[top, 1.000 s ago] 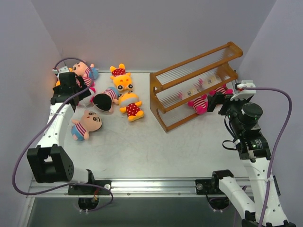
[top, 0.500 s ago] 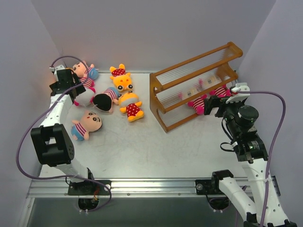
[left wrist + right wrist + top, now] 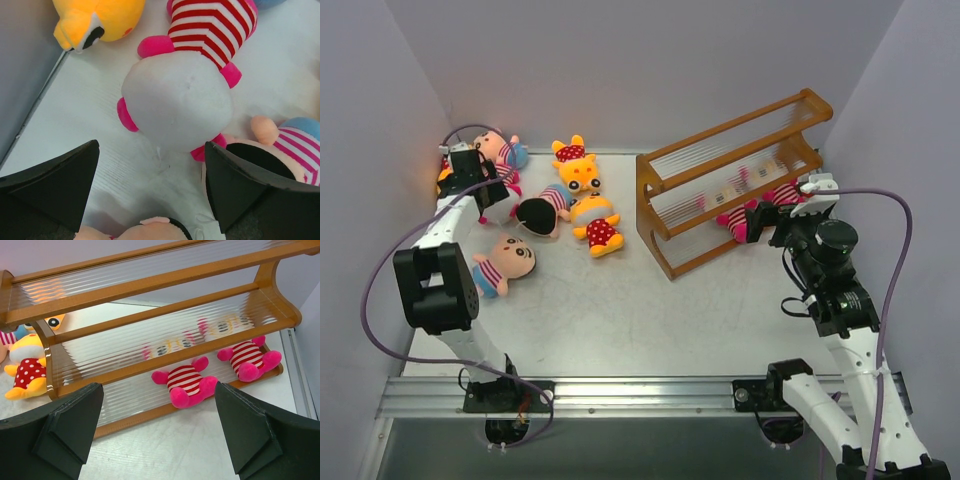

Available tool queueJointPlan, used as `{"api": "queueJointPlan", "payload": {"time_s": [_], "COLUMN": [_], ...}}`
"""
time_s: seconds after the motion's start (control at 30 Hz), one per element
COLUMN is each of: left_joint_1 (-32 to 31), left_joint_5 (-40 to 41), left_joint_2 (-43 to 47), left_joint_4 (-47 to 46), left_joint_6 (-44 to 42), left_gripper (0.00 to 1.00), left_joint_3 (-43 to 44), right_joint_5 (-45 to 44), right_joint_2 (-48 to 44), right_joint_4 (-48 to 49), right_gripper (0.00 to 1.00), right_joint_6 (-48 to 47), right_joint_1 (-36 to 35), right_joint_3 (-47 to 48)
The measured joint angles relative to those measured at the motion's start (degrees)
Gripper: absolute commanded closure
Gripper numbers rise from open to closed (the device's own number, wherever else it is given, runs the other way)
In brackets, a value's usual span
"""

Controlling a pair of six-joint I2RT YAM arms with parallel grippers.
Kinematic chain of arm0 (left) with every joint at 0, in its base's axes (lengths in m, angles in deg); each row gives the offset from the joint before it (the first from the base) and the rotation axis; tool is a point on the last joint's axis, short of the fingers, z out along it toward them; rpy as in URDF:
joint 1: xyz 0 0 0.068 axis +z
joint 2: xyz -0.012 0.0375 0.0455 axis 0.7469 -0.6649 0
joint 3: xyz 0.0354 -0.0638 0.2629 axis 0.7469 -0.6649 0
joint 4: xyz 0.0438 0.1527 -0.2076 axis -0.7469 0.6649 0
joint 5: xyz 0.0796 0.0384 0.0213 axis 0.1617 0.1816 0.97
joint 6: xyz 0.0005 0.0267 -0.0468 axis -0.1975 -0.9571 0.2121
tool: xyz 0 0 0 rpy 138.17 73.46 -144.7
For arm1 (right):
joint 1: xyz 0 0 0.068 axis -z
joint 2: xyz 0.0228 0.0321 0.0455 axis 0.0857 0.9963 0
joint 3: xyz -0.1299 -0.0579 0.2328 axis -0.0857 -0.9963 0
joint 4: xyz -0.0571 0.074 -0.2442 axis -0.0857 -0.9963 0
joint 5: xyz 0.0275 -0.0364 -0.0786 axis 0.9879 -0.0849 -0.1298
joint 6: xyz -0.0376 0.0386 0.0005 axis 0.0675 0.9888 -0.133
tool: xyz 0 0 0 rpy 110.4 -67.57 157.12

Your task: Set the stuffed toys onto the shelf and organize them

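"Where is the left gripper (image 3: 150,175) hovering?"

"Its jaws are standing wide apart, empty. The white-faced striped doll (image 3: 177,100) is lying just ahead, between them."

"And the right gripper (image 3: 157,435)?"

"Gaping too, facing the shelf (image 3: 150,277). Two magenta striped dolls (image 3: 186,382) are lying on its bottom tier."

White table (image 3: 620,330), bearing wooden shelf (image 3: 720,150) at right and loose stuffed toys (image 3: 582,178) clustered at far left. On lowest shelf tier, 2 magenta striped dolls (image 3: 186,385), side by side, not touching.
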Motion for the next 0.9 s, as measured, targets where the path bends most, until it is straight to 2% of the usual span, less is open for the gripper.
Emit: {"api": "queueJointPlan", "payload": {"time_s": [0.27,0.43,0.47,0.53,0.67,0.7,0.8,0.83,0.9], "left_joint_1": [-1.7,-2.1,-2.1,-2.1,-2.3,-2.3,-2.3,-2.3,-2.3], "left_joint_5": [0.5,0.7,0.7,0.8,1.0,1.1,1.2,1.1,1.2], "left_joint_2": [-8.9,-11.0,-11.0,-11.1,-12.3,-12.6,-13.2,-13.2,-13.2], "left_joint_4": [0.0,0.2,0.2,0.2,0.0,-0.1,-0.1,-0.1,-0.3], "left_joint_6": [-0.9,-1.2,-1.3,-1.5,-1.9,-1.9,-2.3,-2.4,-2.8], "left_gripper": [0.02,0.00,0.05,0.09,0.26,0.36,0.58,0.76,0.90], "left_joint_3": [3.6,4.3,4.3,4.5,5.4,5.4,5.4,5.4,5.4], "right_joint_5": [0.0,0.1,0.1,0.2,0.4,0.4,0.4,0.5,0.7], "right_joint_2": [0.3,0.9,1.1,1.3,1.7,1.7,1.7,1.7,1.7], "right_joint_4": [0.3,0.3,0.3,0.3,0.3,0.3,0.3,0.3,0.3], "right_gripper": [0.01,0.01,0.01,0.01,0.01,0.01,0.01,0.01,0.01], "right_joint_6": [0.0,0.0,0.0,0.0,0.0,0.0,0.0,0.0,0.0], "right_joint_1": [-0.3,-0.4,-0.4,-0.4,-0.4,-0.4,-0.4,-0.4,-0.4], "right_joint_3": [-0.6,-0.6,-0.6,-0.6,-0.6,-0.6,-0.6,-0.6,-0.7]}}
